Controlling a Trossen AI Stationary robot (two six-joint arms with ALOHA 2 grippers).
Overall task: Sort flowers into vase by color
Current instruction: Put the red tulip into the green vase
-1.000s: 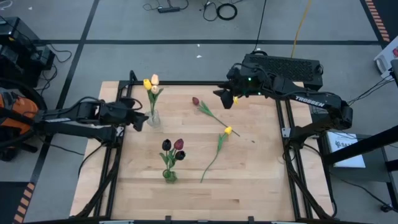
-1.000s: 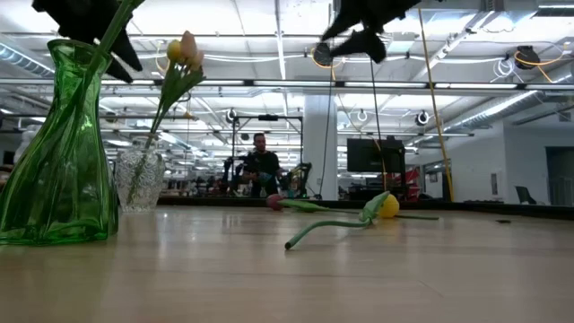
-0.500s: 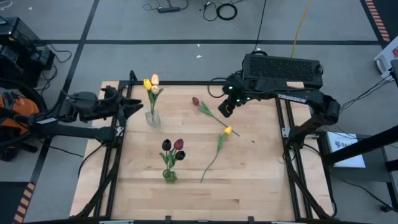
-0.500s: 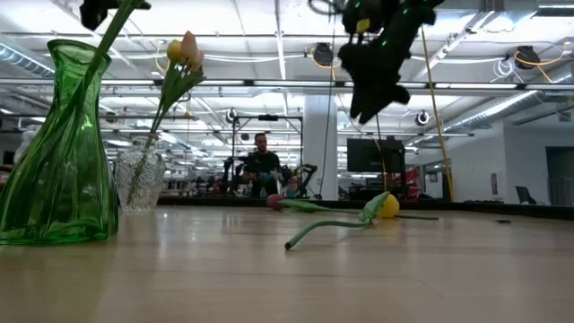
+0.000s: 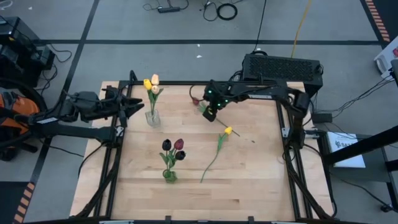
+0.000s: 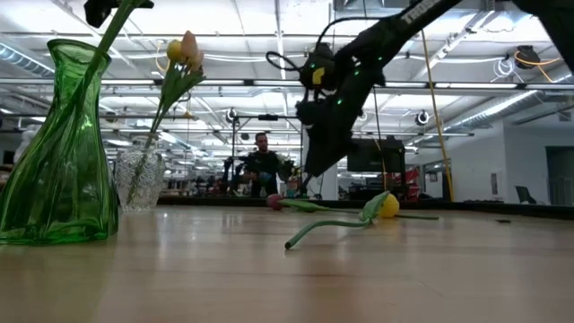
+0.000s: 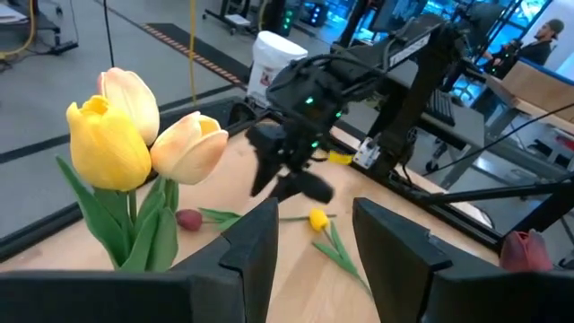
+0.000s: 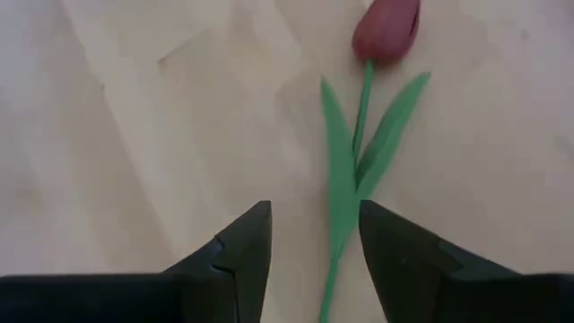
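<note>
green vase (image 5: 169,176): near edge of the table (image 5: 249,186), holding two near-black tulips and one dark red; in the low view it stands at the left (image 6: 58,148).
yellow tulip (image 5: 227,130): lying loose mid-table, stem trailing toward the near edge; head also seen low (image 6: 387,206).
clear vase (image 5: 152,118): farther back on the left side, holding yellow and cream tulips (image 5: 151,81); the heads fill the left wrist view (image 7: 134,135).
left gripper (image 5: 138,107): just beside the clear vase, on its outer side, fingers (image 7: 256,251) parted, holding nothing.
red tulip (image 5: 196,101): lying flat toward the far edge, head pointing away; stem and leaves run between the right fingers in the right wrist view (image 8: 386,31).
right gripper (image 5: 210,113): over the red tulip's stem, fingers (image 8: 242,247) spread either side of it, not closed on it.
person (image 6: 261,166): beyond the table, in the room.
</note>
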